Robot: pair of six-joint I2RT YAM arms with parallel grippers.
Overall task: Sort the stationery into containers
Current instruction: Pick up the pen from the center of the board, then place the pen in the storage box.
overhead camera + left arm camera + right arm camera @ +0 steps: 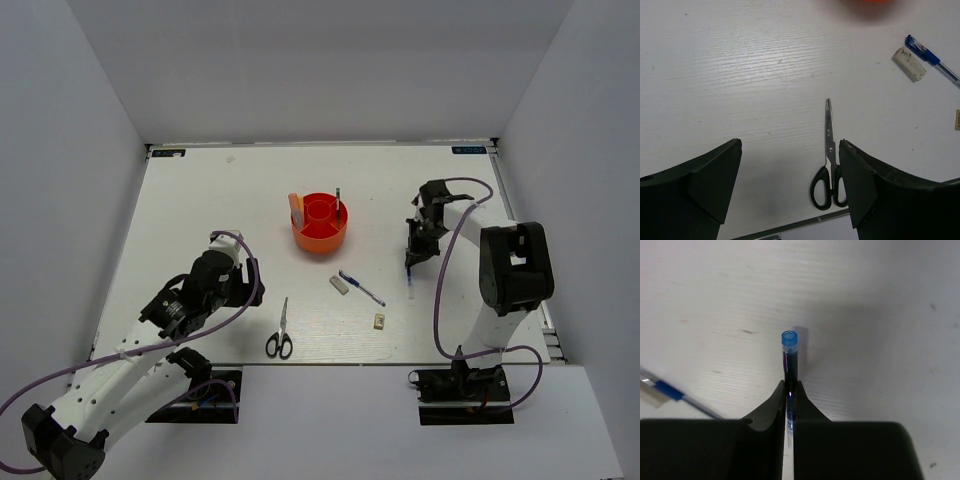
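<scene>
My right gripper is shut on a dark blue pen, whose blue end sticks out past the fingertips, close over the table. From above, that gripper is right of the orange tub, which holds an upright pen. My left gripper is open over the table, with nothing between its fingers. The black-handled scissors lie just inside its right finger. A whitish eraser, a blue pen and a beige cube lie in front of the tub.
White walls close in the table on three sides. An orange-pink piece stands at the tub's left rim. The scissors lie near the table's front edge. Purple cables loop beside both arms.
</scene>
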